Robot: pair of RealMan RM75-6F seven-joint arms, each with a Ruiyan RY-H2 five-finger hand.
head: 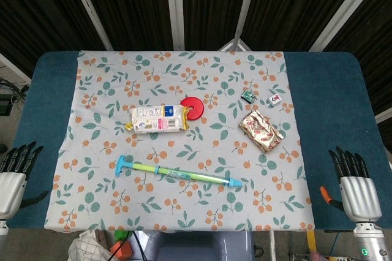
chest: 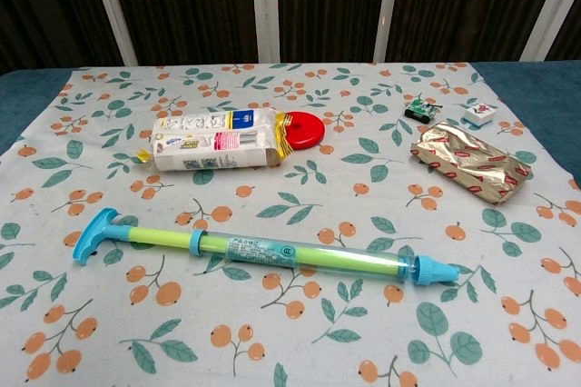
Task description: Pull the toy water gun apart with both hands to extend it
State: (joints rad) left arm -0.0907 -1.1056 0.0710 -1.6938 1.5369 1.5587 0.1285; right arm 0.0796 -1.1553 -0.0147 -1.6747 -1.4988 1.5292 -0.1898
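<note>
Fingers [head: 18, 154] on my left hand [head: 13, 178] are spread apart w/ nothing in them, and the right hand [head: 356, 190] is the same, fingers straight and apart, holding nothing. Both hands sit at the near corners of the table [head: 324, 89], L one off the left edge of the flower cloth [head: 184, 68], R one off the right edge. Chest view doesn't show them. The toy water gun [head: 177, 173] lies flat on the cloth near me, between the 2 hands but well apart from both. Its blue T handle points left, blue tip points right, green rod in the middle. Behind it is a white snack bag [head: 157, 118] touching a red disc [head: 195, 107]. A shiny gold packet [head: 261, 130] lies to the right, w/ 2 tiny toys [head: 248, 96] behind it.
</note>
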